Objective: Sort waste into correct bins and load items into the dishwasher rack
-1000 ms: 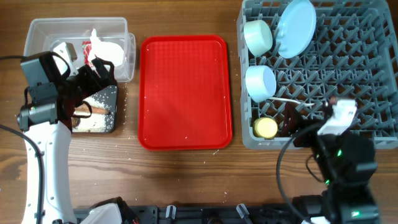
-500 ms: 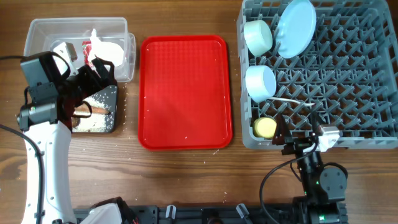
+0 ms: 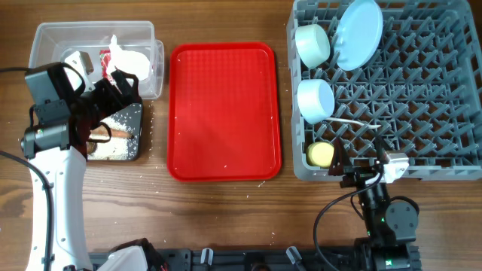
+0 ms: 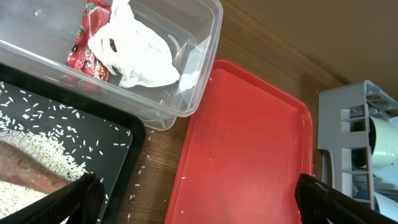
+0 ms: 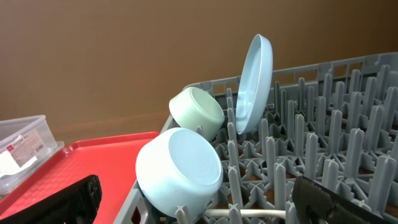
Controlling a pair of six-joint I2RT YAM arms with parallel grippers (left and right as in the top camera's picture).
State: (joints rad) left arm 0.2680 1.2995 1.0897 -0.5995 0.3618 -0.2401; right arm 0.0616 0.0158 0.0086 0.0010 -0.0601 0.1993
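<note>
The grey dishwasher rack [image 3: 437, 98] holds the pale blue plate [image 3: 358, 31] on edge, two blue-green bowls [image 3: 312, 44] [image 3: 315, 99], the white spoon [image 3: 350, 120] and the yellow cup [image 3: 321, 154]. The clear tub [image 3: 53, 38] holds the red-and-white wrapper [image 3: 107, 62] and white paper [image 3: 135, 64]. The black tray [image 3: 129, 120] holds rice [image 3: 113, 148] and the orange-brown stick [image 3: 105, 133]. My left gripper [image 3: 120, 86] is open and empty above the black tray. My right gripper [image 3: 361, 169] is open and empty at the rack's front edge. I cannot make out the dark lump.
A flat red tray [image 3: 224, 113] lies between the bins and the rack, with a few rice grains on it. Loose grains lie on the wood beside the black tray [image 4: 93, 134]. The right arm's base stands at the table's front edge.
The right arm has moved lower at the rack's front edge. The left arm has not moved.
</note>
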